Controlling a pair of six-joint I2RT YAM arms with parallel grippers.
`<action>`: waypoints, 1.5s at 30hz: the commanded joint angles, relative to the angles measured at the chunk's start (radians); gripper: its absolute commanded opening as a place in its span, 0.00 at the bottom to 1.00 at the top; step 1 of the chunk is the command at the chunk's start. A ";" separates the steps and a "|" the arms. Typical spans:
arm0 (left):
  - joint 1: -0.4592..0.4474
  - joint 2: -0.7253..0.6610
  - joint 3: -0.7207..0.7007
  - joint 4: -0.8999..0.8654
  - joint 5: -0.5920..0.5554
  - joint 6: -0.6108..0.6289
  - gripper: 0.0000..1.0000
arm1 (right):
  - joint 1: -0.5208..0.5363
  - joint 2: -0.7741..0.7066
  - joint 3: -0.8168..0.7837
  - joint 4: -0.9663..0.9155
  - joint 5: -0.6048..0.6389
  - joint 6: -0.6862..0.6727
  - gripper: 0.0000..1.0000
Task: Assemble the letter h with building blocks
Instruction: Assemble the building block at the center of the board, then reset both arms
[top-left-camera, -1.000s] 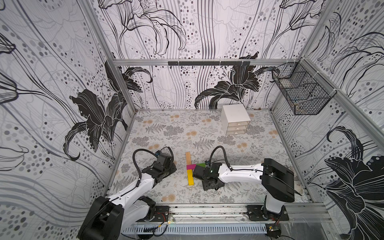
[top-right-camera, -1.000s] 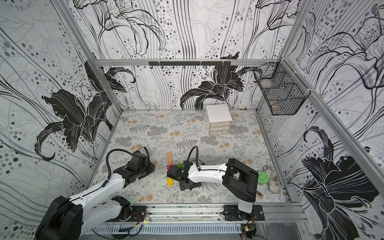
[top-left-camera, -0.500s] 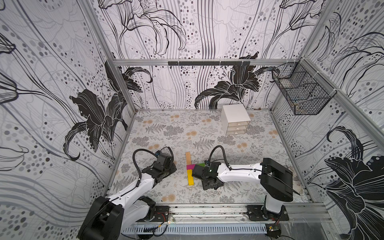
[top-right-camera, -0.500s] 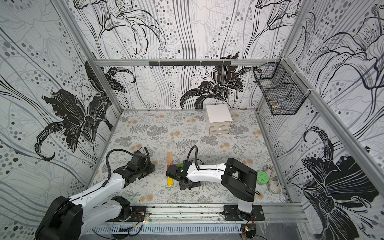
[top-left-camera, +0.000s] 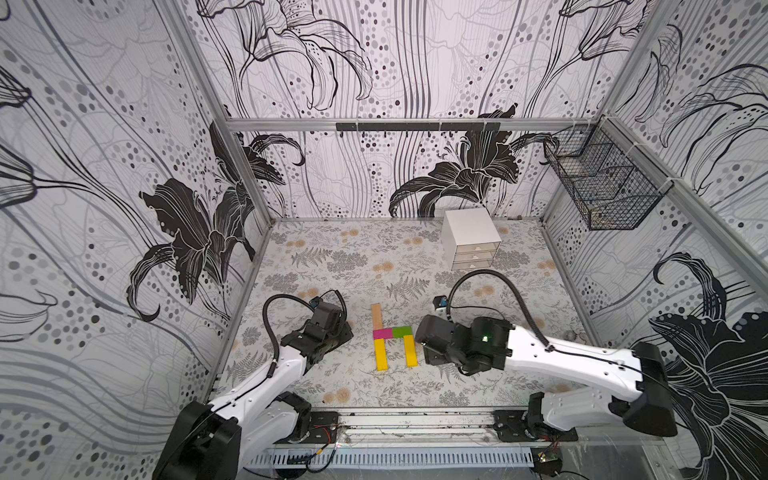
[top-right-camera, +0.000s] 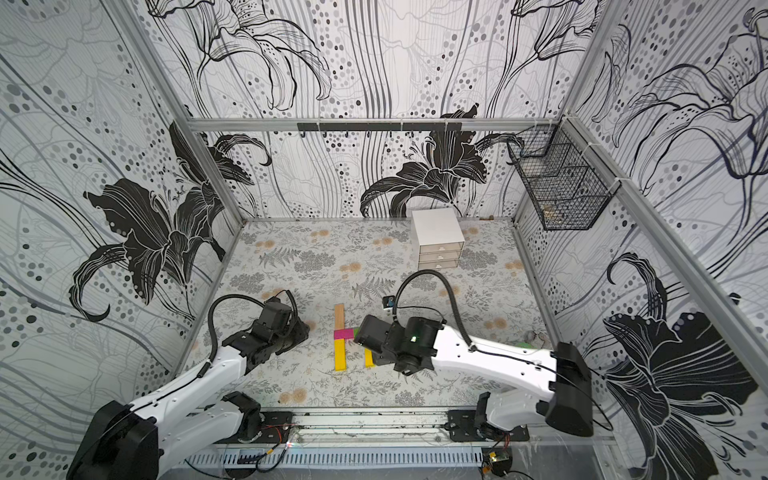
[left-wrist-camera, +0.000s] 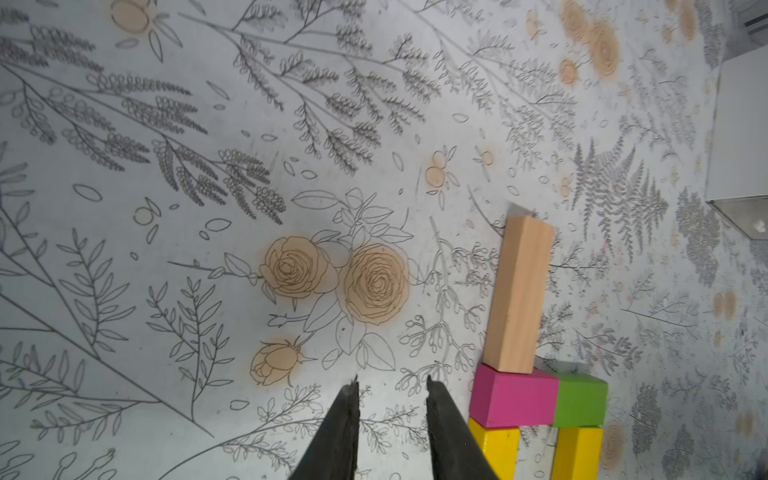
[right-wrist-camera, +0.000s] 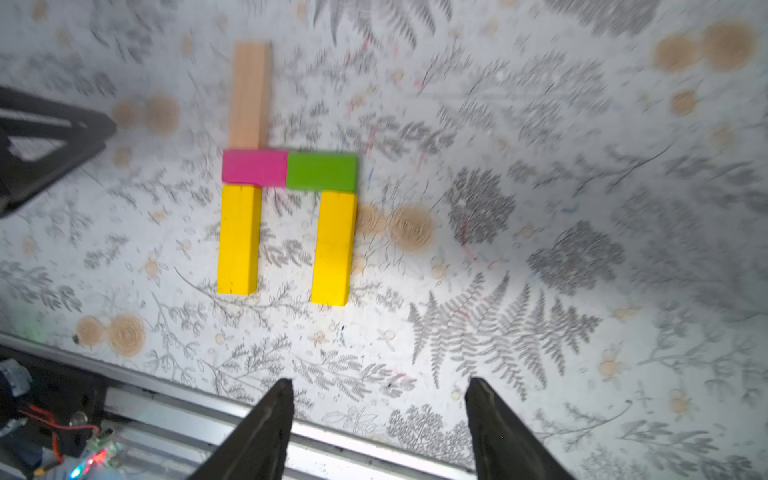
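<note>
Two grippers are flanking the letter h (right-wrist-camera: 286, 170), tilted downward; I'm seeing the left gripper (left-wrist-camera: 392, 380) narrowly parted, the right gripper (right-wrist-camera: 378, 381) spread wide, both empty.

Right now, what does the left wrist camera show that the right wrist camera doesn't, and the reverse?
Only the left wrist view: the white drawer box at the picture's edge.
Only the right wrist view: the whole length of the two yellow blocks, the base rail, and the right end effector, open and empty.
Both: the tan block butting the pink block, the green block joined to it, the yellow blocks' top ends, and the left end effector, open and empty.
</note>
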 joint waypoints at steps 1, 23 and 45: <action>0.007 -0.045 0.094 -0.052 -0.039 0.051 0.33 | -0.030 -0.090 0.022 -0.080 0.228 -0.028 0.72; 0.007 0.070 0.513 0.129 -0.457 0.362 0.99 | -0.174 -0.398 -0.463 0.415 0.700 -0.316 0.86; 0.155 0.182 0.180 0.598 -0.645 0.525 0.99 | -0.594 -0.389 -0.656 0.616 0.526 -0.325 0.87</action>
